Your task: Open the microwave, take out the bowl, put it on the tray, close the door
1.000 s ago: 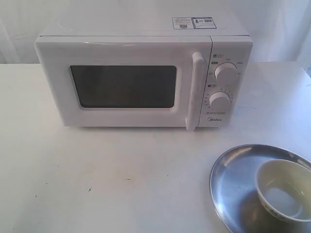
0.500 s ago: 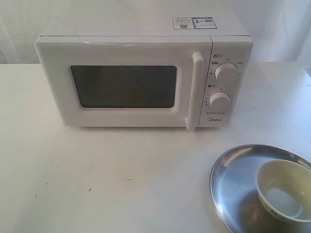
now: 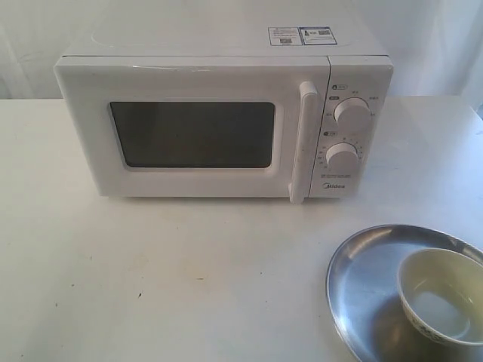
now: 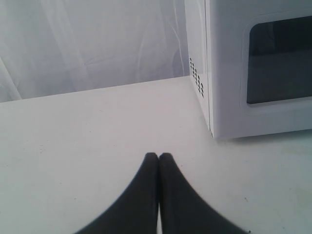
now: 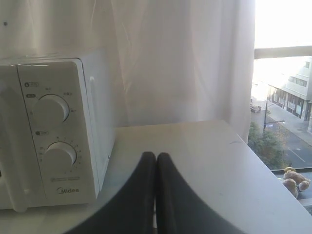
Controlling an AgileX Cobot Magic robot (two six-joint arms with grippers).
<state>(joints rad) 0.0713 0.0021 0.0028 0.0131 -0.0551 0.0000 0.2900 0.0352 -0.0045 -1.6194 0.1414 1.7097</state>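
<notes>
The white microwave stands at the back of the table with its door shut and the bar handle upright. At the front right lies the silver tray, and the cream bowl sits in it, right side up. Neither arm shows in the exterior view. My left gripper is shut and empty above the table, off the microwave's left side. My right gripper is shut and empty, beside the dial panel on the microwave's right.
The white table runs wide in front of the microwave. A white curtain hangs behind. The table's right edge borders a window onto the street.
</notes>
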